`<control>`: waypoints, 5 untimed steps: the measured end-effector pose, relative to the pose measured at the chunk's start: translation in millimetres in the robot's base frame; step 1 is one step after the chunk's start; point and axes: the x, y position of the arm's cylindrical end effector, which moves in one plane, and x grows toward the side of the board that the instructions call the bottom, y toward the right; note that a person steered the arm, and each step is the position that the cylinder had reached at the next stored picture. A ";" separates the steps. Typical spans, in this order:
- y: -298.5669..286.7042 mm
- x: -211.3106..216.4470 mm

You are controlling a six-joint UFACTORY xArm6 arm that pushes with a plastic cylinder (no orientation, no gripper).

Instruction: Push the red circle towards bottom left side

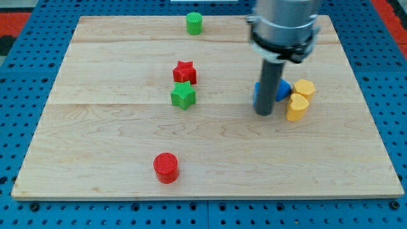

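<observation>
A red circle (166,168) lies well apart from my tip (264,113), far toward the view's left and lower, near the bottom edge of the wooden board (95,127). My tip is a bare rod with no jaws, so it grips nothing; it rests just beside two blue blocks (280,90), partly hidden behind the rod, with two yellow blocks (299,102) just to its right. Left of my tip and slightly higher, a red star (184,71) touches a green star (183,95). A green cylinder (194,23) stands far up-left. To push down-left, my tip would likely need to approach the circle from its upper right.
</observation>
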 end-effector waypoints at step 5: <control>-145.0 96.8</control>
